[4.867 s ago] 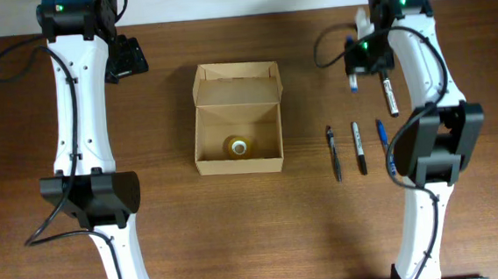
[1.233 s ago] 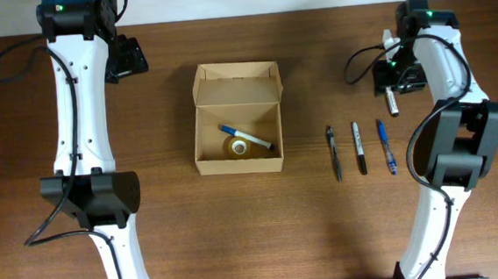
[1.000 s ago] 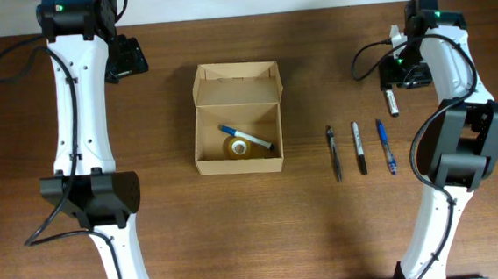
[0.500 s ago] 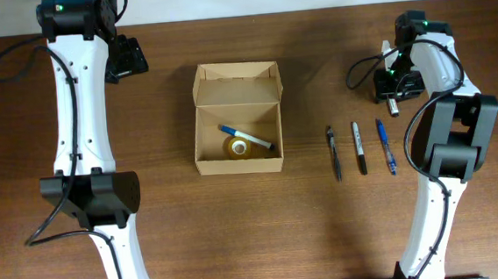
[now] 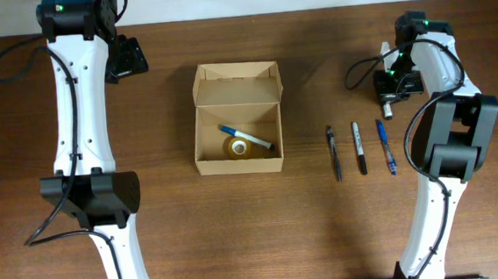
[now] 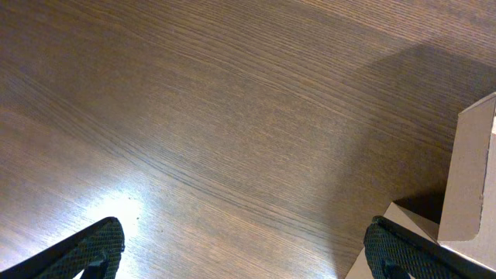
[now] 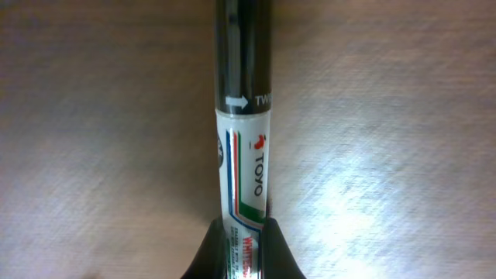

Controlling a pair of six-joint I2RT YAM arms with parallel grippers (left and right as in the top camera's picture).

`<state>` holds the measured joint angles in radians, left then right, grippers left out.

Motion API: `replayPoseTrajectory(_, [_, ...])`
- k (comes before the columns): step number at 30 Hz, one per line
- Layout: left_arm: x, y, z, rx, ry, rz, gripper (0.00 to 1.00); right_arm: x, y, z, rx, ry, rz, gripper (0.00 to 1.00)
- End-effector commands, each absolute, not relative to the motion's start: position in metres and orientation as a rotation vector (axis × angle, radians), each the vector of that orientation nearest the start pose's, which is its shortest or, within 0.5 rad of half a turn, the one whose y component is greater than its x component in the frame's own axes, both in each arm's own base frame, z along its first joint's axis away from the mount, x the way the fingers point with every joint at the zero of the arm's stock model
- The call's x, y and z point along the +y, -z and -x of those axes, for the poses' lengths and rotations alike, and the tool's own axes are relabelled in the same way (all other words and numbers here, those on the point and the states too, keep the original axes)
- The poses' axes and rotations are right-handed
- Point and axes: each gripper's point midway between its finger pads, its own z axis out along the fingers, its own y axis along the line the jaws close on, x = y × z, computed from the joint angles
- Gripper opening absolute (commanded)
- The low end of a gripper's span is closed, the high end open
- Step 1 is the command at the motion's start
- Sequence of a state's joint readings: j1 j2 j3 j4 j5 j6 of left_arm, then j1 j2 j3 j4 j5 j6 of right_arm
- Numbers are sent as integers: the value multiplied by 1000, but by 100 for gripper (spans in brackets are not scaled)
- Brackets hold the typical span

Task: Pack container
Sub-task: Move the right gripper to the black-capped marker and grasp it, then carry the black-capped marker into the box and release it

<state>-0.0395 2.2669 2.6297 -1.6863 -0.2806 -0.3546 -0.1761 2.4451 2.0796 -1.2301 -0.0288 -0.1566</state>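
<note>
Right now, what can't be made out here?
- Right wrist: marker runs off the top edge; right gripper covers its lower end.
- Left wrist: container cut by right edge; inside unseen.
- Overhead: print on three pens too small.

tan-brown cardboard container [image 5: 238, 166] sat upright mid-surface [image 5: 256, 236], lid flap folded back open at far side; blue pen [image 5: 247, 139] and yellowish roll [image 5: 239, 146] lay inside.
</note>
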Motion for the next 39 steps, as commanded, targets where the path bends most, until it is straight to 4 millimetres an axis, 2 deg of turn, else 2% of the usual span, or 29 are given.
replayPoseTrajectory(1, [31, -231, -458, 2775, -316, 484, 100, -58, -50, -482, 3046, -204, -27, 4])
replayPoseTrajectory(3, [31, -231, -458, 2775, -316, 483, 100, -51, -84, -492, 2977, -217, -3, 4])
replayPoseTrajectory(8, [31, -231, -458, 2775, -316, 484, 100, -19, -188, -507, 2767, -195, 114, 4])
replayPoseTrajectory(11, [31, -231, -458, 2775, -316, 483, 100, 17, -252, -504, 2622, -177, 246, 4])
replayPoseTrajectory(13, [31, -231, -458, 2775, -316, 483, 100, 45, -285, -496, 2536, -167, 374, 4])
replayPoseTrajectory(16, [31, -231, -458, 2775, -316, 484, 100, 93, -319, -477, 2420, -147, 611, 4])
replayPoseTrajectory(17, [31, -231, -459, 2774, -316, 483, 100, 124, -326, -462, 2364, -138, 783, 4])
replayPoseTrajectory(19, [31, -231, -458, 2775, -316, 483, 100, 151, -322, -447, 2336, -137, 946, 4])
replayPoseTrajectory(22, [31, -231, -458, 2775, -316, 484, 100, 181, -304, -426, 2334, -153, 1150, 4])
replayPoseTrajectory(25, [31, -231, -458, 2775, -316, 484, 100, 211, -278, -407, 2337, -177, 1345, 4])
replayPoseTrajectory(30, [31, -231, -458, 2775, -316, 483, 100, 249, -236, -382, 2319, -204, 1603, 4])
replayPoseTrajectory(34, [31, -231, -458, 2775, -316, 483, 100, 267, -192, -375, 2351, -201, 1713, 4])
replayPoseTrajectory(37, [31, -231, -458, 2775, -316, 483, 100, 270, -153, -371, 2393, -170, 1769, 4])
replayPoseTrajectory(39, [31, -231, -458, 2775, -316, 484, 100, 269, -136, -367, 2416, -167, 1793, 4])
